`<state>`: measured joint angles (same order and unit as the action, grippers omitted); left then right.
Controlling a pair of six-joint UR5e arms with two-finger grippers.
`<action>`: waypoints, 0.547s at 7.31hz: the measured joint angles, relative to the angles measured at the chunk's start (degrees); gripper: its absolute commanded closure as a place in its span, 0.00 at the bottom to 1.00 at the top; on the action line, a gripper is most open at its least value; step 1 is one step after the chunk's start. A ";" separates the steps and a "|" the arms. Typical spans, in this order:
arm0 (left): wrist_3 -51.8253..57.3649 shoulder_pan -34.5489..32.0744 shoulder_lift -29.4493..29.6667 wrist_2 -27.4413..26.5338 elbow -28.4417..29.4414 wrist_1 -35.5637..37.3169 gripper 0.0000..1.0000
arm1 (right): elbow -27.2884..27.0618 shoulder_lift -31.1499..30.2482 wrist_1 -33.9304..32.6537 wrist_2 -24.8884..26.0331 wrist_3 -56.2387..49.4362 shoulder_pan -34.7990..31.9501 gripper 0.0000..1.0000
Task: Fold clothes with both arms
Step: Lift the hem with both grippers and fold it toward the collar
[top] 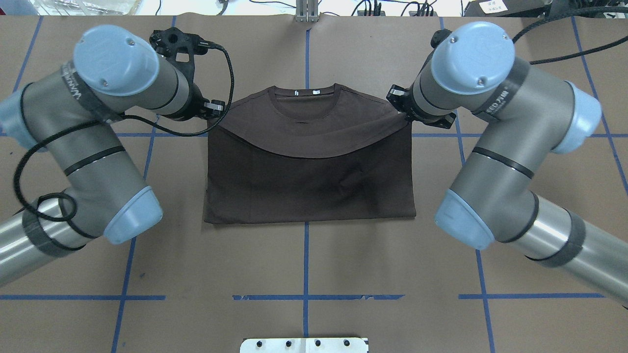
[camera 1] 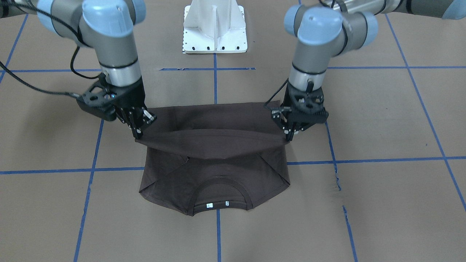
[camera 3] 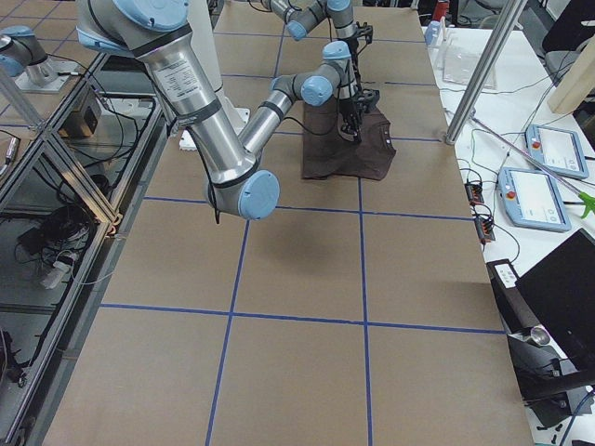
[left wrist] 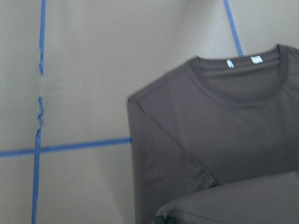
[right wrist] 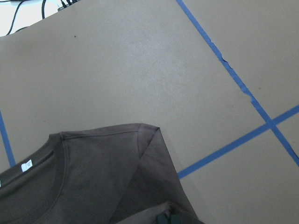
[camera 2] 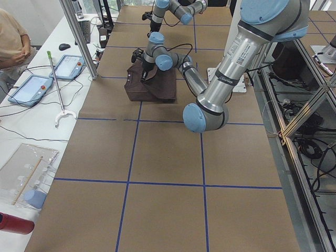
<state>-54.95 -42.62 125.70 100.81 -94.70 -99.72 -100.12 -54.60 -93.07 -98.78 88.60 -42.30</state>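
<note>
Both jaws are pinched tight on the dark brown short-sleeved T-shirt (camera 1: 218, 174), its lifted hem sagging between the black two-finger left gripper (camera 1: 290, 137) and matching right gripper (camera 1: 139, 135), collar flat on the brown table (camera 1: 382, 120) beyond them

"Any writing here you can actually read?"

"None, really. The left arm (top: 93, 147) has pale lettering on a dark band (top: 73, 87) near its shoulder cap. The right arm (top: 495, 147) has the same. Both are too blurred to spell out."

"And the T-shirt (top: 309, 181)?"

"Two white neck tags (left wrist: 255, 59) inside the collar, print too small to read."

"Anything off the worktop?"

"A white label (top: 490, 6) at the far edge, dark marks only, illegible."
</note>
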 measured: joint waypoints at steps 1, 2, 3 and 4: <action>0.22 -0.30 1.63 -0.10 6.69 -5.38 1.00 | 5.86 0.91 4.34 0.01 -0.78 -0.85 1.00; 0.50 -0.44 2.53 -0.19 11.78 -9.49 1.00 | 11.17 1.26 8.74 0.08 -1.41 -1.38 1.00; 0.94 -0.49 2.86 -0.29 15.17 -11.87 1.00 | 15.41 1.34 12.35 0.18 -1.80 -1.61 1.00; 1.43 -0.51 2.93 -0.33 16.89 -12.87 1.00 | 17.87 1.34 14.32 0.23 -2.20 -1.68 1.00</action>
<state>-53.52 -43.13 128.63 100.49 -77.81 -112.59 -82.24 -53.26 -78.75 -98.55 86.40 -43.98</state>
